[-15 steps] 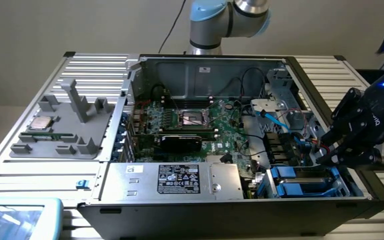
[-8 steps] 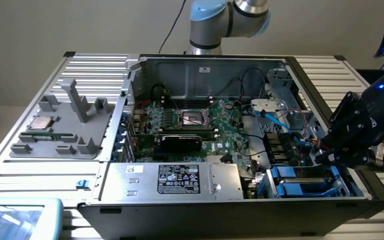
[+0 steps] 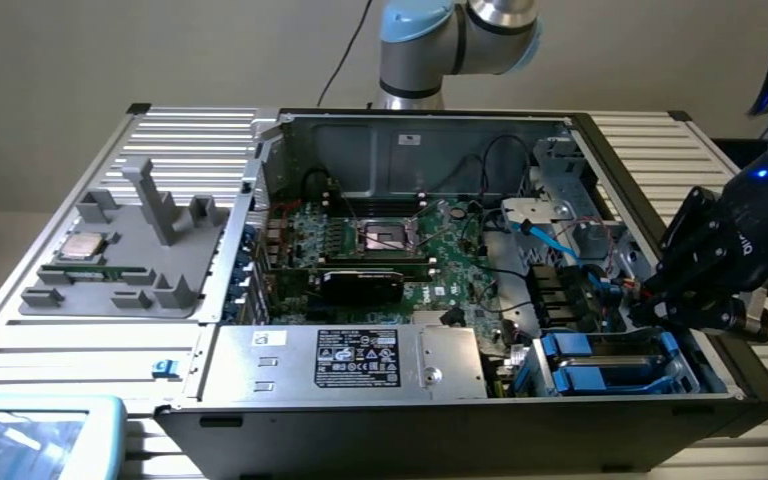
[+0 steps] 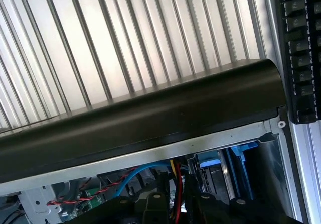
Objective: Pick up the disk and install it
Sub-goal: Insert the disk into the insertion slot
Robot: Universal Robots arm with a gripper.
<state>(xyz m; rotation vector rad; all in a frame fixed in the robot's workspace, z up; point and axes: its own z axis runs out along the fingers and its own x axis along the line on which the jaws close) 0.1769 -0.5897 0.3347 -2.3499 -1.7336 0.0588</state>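
The worktop (image 3: 64, 360) was ribbed bare metal with a dull sheen. The case (image 3: 424, 440) had a smooth matt black shell over plain grey sheet metal. The carriers (image 3: 579, 348) were glossy blue plastic; the end effector (image 3: 662, 312), matt black.

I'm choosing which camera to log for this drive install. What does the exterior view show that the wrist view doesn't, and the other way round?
The exterior view gives the whole open case: motherboard, grey box with black label, a grey fixture tray holding a small silver chip, and the gripper close to the blue drive bay. The wrist view gives a close look along the black case wall, a black keyboard on the slatted table beyond it, and a red cable inside. Both share table, case wall and blue bay.
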